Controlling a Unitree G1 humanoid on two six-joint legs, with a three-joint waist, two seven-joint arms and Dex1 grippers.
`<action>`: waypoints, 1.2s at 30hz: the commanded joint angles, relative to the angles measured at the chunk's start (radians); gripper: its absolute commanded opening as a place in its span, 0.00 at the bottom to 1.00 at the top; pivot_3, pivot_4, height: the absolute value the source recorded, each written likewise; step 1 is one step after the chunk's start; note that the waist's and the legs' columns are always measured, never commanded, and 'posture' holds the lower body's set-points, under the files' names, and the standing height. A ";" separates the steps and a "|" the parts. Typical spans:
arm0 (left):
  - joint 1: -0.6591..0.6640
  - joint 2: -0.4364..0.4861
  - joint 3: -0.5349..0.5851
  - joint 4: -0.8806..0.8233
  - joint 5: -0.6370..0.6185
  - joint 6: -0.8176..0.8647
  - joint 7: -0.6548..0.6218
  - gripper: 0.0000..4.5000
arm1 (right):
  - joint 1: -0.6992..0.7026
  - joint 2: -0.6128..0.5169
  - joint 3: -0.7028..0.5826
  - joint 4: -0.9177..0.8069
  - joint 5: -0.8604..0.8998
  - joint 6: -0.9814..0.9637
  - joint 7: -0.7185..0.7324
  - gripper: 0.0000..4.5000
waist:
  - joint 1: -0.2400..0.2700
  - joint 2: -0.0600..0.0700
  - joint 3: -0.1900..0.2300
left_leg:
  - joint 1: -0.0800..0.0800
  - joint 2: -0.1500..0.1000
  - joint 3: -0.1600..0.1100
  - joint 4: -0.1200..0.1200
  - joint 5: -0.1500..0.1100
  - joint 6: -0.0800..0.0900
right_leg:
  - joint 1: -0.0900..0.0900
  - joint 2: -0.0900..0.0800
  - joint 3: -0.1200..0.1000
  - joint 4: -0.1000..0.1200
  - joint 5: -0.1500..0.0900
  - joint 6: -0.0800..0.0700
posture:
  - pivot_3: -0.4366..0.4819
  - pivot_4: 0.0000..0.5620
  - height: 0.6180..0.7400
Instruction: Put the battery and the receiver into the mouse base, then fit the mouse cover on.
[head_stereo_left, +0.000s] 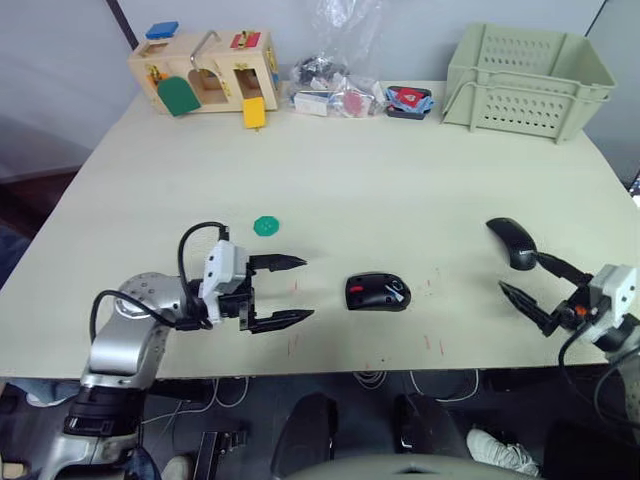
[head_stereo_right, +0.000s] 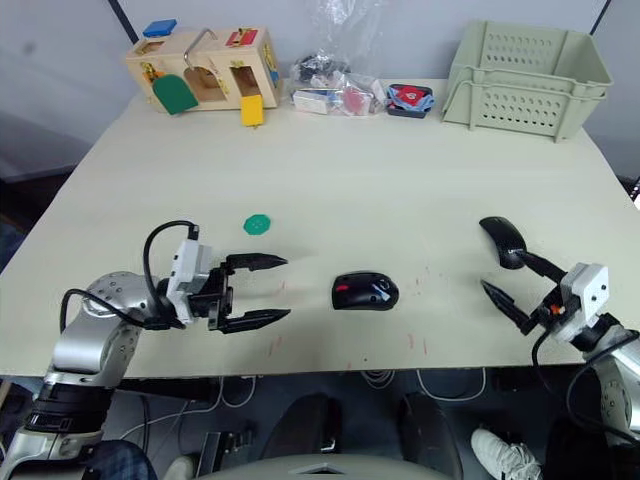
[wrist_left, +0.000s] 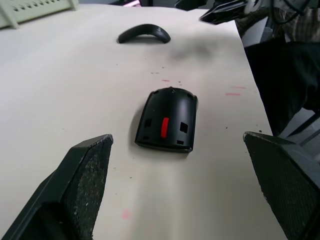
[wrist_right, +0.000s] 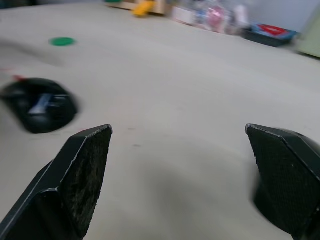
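The black mouse base with its red wheel lies near the table's front edge, between my two grippers. In the right wrist view a slim bluish piece, the battery, appears to lie inside it, though blurred. I cannot make out the receiver. The glossy black mouse cover rests to the right, farther back. My left gripper is open, pointing at the base from a short gap to its left. My right gripper is open and empty, with its upper finger tip right by the cover's near end.
A green disc lies behind my left gripper. Along the back edge stand a wooden latch box, a plastic bag of small parts, a small dark tray and a pale crate.
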 joint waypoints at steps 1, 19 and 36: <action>0.018 0.023 0.056 -0.055 -0.053 -0.006 -0.014 0.99 | -0.041 -0.022 -0.034 0.004 -0.016 0.079 -0.097 1.00 | 0.000 0.000 0.000 | 0.000 0.000 0.000 0.000 0.000 0.000 | 0.000 0.000 0.000 0.000 0.000 0.000 | 0.48 0.27 1.00; 0.020 0.063 0.104 -0.047 -0.111 -0.001 -0.063 0.99 | -0.209 -0.057 -0.008 -0.003 -0.071 0.517 -0.356 1.00 | -0.001 0.000 0.000 | -0.001 0.000 0.000 0.000 0.000 0.000 | 0.000 0.000 0.000 0.000 0.000 0.000 | 0.48 0.27 1.00; -0.019 0.048 0.099 -0.007 -0.108 -0.018 -0.081 0.99 | -0.248 -0.056 0.037 -0.008 -0.119 0.565 -0.349 1.00 | -0.001 0.001 0.000 | -0.001 0.000 0.000 -0.001 0.000 0.000 | -0.001 0.000 0.000 0.000 0.000 0.000 | 0.48 0.27 1.00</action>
